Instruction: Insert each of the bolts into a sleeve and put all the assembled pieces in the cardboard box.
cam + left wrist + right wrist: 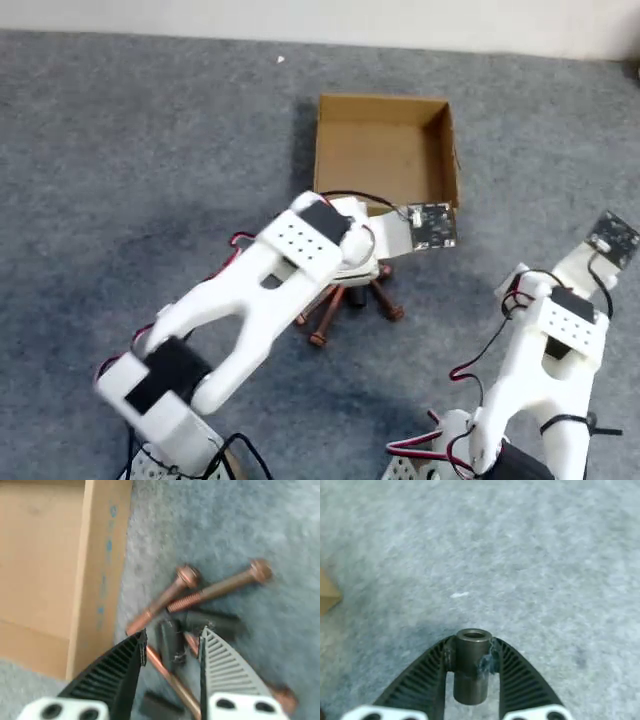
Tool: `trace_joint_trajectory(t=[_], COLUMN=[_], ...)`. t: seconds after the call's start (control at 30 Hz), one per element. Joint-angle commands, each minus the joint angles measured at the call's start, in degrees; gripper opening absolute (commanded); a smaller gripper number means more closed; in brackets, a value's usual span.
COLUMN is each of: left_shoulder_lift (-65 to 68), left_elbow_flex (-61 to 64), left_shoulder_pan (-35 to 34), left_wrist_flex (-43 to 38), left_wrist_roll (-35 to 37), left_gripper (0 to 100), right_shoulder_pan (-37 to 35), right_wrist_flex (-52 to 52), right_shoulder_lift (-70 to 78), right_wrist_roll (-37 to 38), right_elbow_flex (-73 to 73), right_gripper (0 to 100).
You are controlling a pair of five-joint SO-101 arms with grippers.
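Several copper bolts [220, 585] and dark sleeves [170, 637] lie in a loose pile on the grey carpet, just in front of the cardboard box [385, 150]. In the high view the pile [350, 298] sits partly under my left arm. My left gripper [172, 637] hangs open right over the pile, one sleeve lying between its fingertips, with the box wall [100, 580] beside it. Off to the right of the box, my right gripper [471, 647] is shut on an upright dark sleeve [471, 665] held above bare carpet.
The box [40, 555] is open-topped and has nothing inside. My right arm [545, 350] stands at the right, its wrist [610, 240] well away from the pile. Grey carpet spreads to the left and far side.
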Motion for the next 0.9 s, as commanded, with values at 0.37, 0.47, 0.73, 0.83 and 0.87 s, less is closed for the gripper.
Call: trace_joint_trajectory(t=[0.37,0.47,0.73,0.83,0.87], left_shoulder_lift=[22.2,27.21,35.65,36.18,36.18], left_elbow_flex=[-18.68,-24.57,-35.82,-37.23,-37.32], left_shoulder_pan=[2.68,2.77,1.1,1.19,1.36], left_wrist_flex=[-2.37,2.81,10.11,12.13,12.75], left_wrist_roll=[-2.46,-6.33,-6.77,-6.68,-6.59], left_gripper=[19,19,13,4,2], right_shoulder_pan=[0.66,0.66,0.66,0.57,0.57], right_wrist_flex=[-1.71,-1.71,-1.71,-1.71,-1.71], right_shoulder_lift=[-2.33,-2.33,-2.33,-2.33,-2.33], right_wrist_roll=[-0.88,-0.88,-0.79,-0.79,-0.79], right_elbow_flex=[-2.77,-2.77,-2.77,-2.77,-2.77], right_gripper=[0.5,0.5,0.5,0.5,0.5])
